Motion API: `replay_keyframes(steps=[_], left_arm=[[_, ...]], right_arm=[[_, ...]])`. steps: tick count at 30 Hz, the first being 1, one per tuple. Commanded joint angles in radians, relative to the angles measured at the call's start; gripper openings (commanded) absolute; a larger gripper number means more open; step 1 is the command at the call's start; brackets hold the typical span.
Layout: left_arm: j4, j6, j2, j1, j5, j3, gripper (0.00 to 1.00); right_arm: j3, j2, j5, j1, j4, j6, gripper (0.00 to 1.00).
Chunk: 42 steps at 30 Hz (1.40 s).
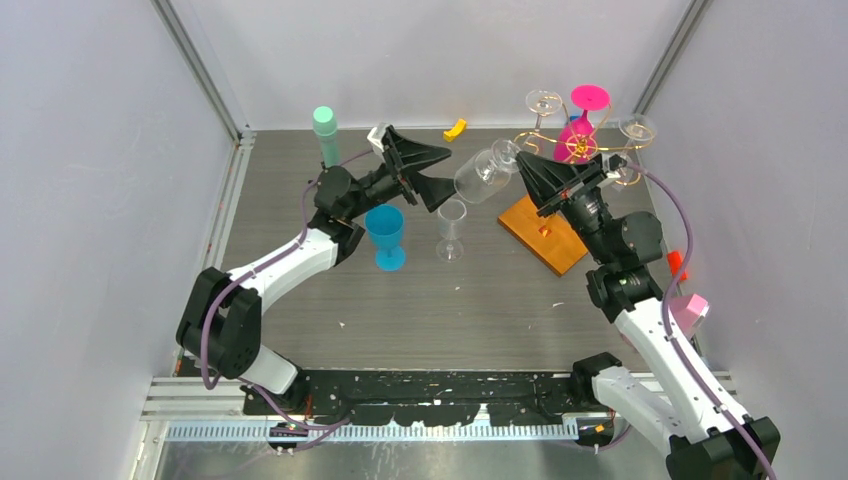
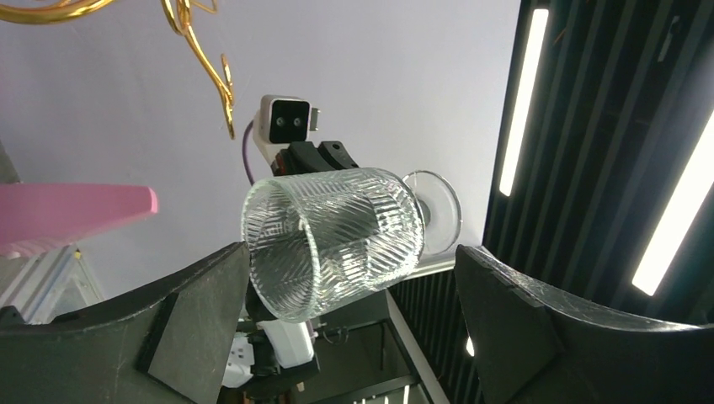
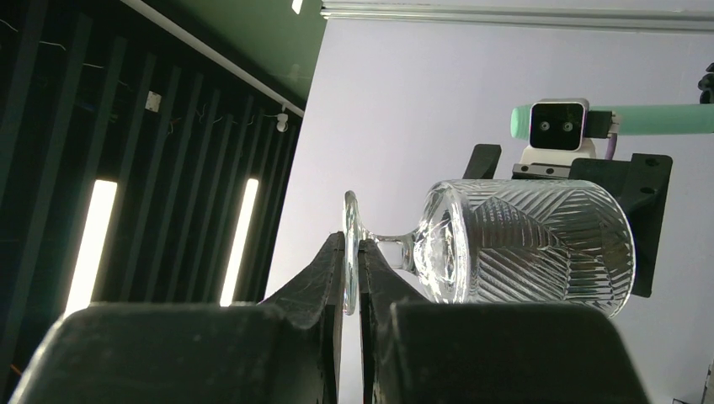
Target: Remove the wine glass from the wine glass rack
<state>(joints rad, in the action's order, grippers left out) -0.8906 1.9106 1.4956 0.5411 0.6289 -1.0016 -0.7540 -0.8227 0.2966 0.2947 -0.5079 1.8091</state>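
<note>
Right gripper point(image 3: 352, 278) clamped on the wine glass point(image 3: 522, 248) foot. Bowl juts ahead between my left gripper point(image 2: 349, 282), jaws spread, seemingly not touching. Glass is off the wine glass rack point(image 1: 545, 230) beside it; I judge a handover to the left gripper is next.

— What stands on the dark wood-grain table point(image 1: 430, 310)?
— A blue goblet point(image 1: 386, 235), upright, left of centre. Just to its right is a small clear glass point(image 1: 451, 232), also upright, and the two don't touch.
— And along the back?
— A mint-green cylinder point(image 1: 325, 128) at upper left, near the wall. A little yellow piece point(image 1: 455, 129) lies by the back edge, upper middle.
— Anything pink?
— A pink goblet point(image 1: 588, 100) at upper right, foot upward. By the right edge there's a pale pink block point(image 1: 690, 308), with a small red thing point(image 1: 677, 263) just above it in the frame. I can't tell what either is.
</note>
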Motion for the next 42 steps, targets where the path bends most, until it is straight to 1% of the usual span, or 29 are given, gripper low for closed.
replay_keyframes(steps=[1, 3, 6, 10, 14, 17, 18, 22, 28, 29, 30, 31, 32, 33, 34, 35, 37, 39, 41, 42], left_arm=[[-0.116, 0.064, -0.032, 0.009, -0.003, -0.014, 0.92], [-0.143, 0.091, -0.035, 0.011, -0.007, -0.012, 0.9], [-0.186, 0.129, -0.043, 0.015, -0.014, -0.012, 0.83], [-0.253, 0.172, -0.068, 0.023, -0.011, -0.018, 0.71], [-0.261, 0.179, -0.109, 0.023, -0.014, -0.006, 0.52], [-0.261, 0.168, -0.132, 0.023, -0.02, 0.002, 0.31], [-0.261, 0.163, -0.139, 0.023, -0.022, 0.003, 0.22], [-0.283, 0.159, -0.144, 0.023, -0.045, 0.01, 0.01], [-0.306, 0.146, -0.143, 0.023, -0.067, 0.0, 0.0], [-0.31, 0.14, -0.143, 0.023, -0.067, -0.003, 0.0], [-0.322, 0.133, -0.139, 0.023, -0.069, -0.008, 0.0], [-0.352, 0.124, -0.137, 0.023, -0.073, -0.015, 0.0], [-0.398, 0.117, -0.139, 0.023, -0.075, -0.025, 0.0], [-0.426, 0.109, -0.143, 0.023, -0.072, -0.041, 0.0], [-0.437, 0.086, -0.15, 0.023, -0.062, -0.057, 0.0], [-0.428, 0.062, -0.159, 0.021, -0.04, -0.073, 0.0], [-0.368, -0.002, -0.186, 0.022, 0.012, -0.093, 0.0], [-0.276, -0.081, -0.224, 0.021, 0.059, -0.091, 0.0], [-0.14, -0.182, -0.271, 0.02, 0.124, -0.082, 0.0], [-0.052, -0.252, -0.292, 0.019, 0.152, -0.081, 0.0]], right_arm=[[-0.045, -0.02, -0.053, 0.025, -0.159, 0.016, 0.0], [-0.046, -0.044, -0.059, 0.043, -0.175, 0.02, 0.0], [-0.035, -0.07, -0.068, 0.075, -0.22, 0.036, 0.0], [-0.01, -0.108, -0.085, 0.106, -0.303, 0.067, 0.0], [0.004, -0.118, -0.106, 0.122, -0.322, 0.069, 0.0], [0.014, -0.119, -0.114, 0.124, -0.333, 0.071, 0.0], [0.015, -0.121, -0.116, 0.124, -0.339, 0.074, 0.0], [0.017, -0.129, -0.121, 0.127, -0.356, 0.086, 0.0], [0.025, -0.132, -0.127, 0.137, -0.342, 0.088, 0.01], [0.024, -0.133, -0.126, 0.136, -0.339, 0.085, 0.03], [0.023, -0.135, -0.123, 0.136, -0.335, 0.081, 0.17], [0.023, -0.136, -0.122, 0.137, -0.329, 0.079, 0.37], [0.021, -0.133, -0.117, 0.137, -0.318, 0.069, 0.45], [0.021, -0.131, -0.116, 0.136, -0.315, 0.062, 0.58], [0.018, -0.123, -0.116, 0.136, -0.301, 0.043, 0.63], [0.017, -0.109, -0.118, 0.136, -0.29, 0.031, 0.7], [0.009, -0.083, -0.122, 0.136, -0.234, -0.011, 0.76], [-0.004, -0.058, -0.124, 0.136, -0.159, -0.062, 0.79], [-0.019, -0.033, -0.128, 0.136, -0.079, -0.118, 0.79], [-0.03, -0.023, -0.13, 0.136, -0.012, -0.158, 0.79]])
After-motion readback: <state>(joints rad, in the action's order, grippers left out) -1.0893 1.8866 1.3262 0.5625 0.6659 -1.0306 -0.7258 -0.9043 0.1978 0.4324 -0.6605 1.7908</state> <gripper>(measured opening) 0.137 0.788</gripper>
